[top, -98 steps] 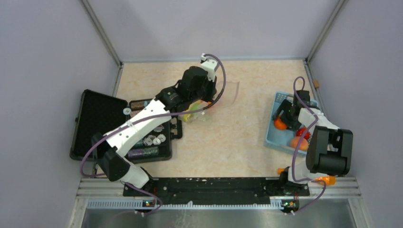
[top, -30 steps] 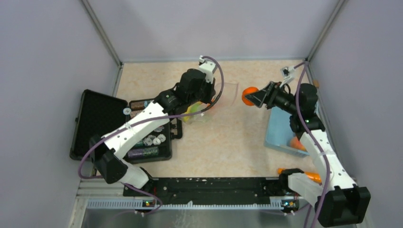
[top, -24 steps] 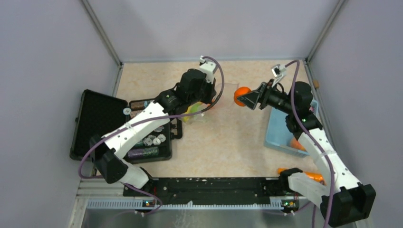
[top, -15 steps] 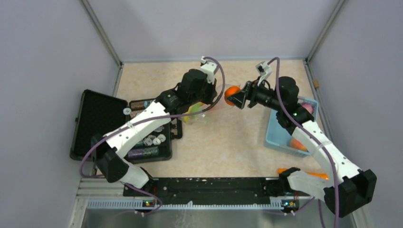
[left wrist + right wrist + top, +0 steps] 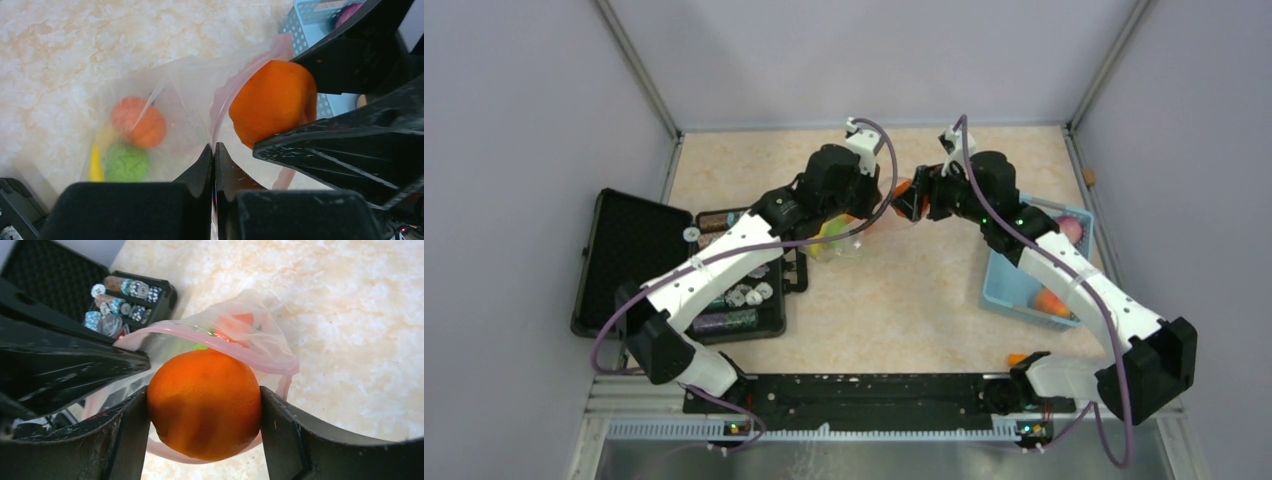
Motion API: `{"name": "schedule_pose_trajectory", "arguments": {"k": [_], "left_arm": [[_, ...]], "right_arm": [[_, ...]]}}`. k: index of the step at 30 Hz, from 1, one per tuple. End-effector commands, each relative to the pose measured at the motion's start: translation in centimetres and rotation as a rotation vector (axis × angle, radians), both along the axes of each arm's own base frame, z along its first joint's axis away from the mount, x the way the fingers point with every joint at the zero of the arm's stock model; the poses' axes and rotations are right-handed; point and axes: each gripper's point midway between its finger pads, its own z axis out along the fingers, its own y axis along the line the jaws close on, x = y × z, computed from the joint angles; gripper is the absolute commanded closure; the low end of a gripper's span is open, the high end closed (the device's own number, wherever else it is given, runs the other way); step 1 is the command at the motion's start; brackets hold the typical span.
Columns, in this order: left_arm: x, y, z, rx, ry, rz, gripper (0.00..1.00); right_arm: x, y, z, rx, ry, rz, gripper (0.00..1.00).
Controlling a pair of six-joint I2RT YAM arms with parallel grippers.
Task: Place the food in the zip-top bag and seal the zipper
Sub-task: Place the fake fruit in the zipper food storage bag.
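Observation:
My left gripper (image 5: 214, 150) is shut on the pinkish-red zipper edge (image 5: 235, 85) of the clear zip-top bag (image 5: 175, 110) and holds its mouth open. Inside the bag lie an orange-red fruit (image 5: 138, 121), a green apple (image 5: 125, 162) and a yellow banana (image 5: 95, 160). My right gripper (image 5: 204, 405) is shut on an orange (image 5: 204, 402) and holds it right at the bag's mouth, above the pink rim (image 5: 240, 352). In the top view the orange (image 5: 902, 190) sits between the two grippers, with the right gripper (image 5: 914, 200) just right of the left gripper (image 5: 864, 205).
A light-blue basket (image 5: 1002, 290) at the right holds a purple-red onion (image 5: 1070, 229) and an orange-red fruit (image 5: 1051, 302). A black open case (image 5: 634, 260) with round tokens (image 5: 749, 293) lies at the left. Grey walls enclose the table.
My right gripper lifted the orange out of the basket and carried it left across the table to the bag's mouth. My left gripper stayed holding the bag's edge.

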Motion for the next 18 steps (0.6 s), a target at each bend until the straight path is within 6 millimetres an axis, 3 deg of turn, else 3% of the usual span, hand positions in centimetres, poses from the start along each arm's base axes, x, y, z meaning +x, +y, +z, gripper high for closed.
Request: {"name": "schedule_pose_trajectory", "arguments": {"k": [1,9,18], "left_arm": [[0.4,-0.3,3.1,-0.068,-0.049,0.002,1.00],[0.4,-0.5,3.2,-0.067,-0.047,-0.004,1.00],[0.4,-0.5,3.1,-0.072,-0.043,-0.002,1.00]], "right_arm": [[0.8,-0.2,0.8,-0.042,-0.015,-0.045,0.37],[0.3,0.6,1.4,0.006,-0.027,-0.004,0.29],[-0.5,0.2,2.3,0.027,-0.059,-0.003,0.20]]}}
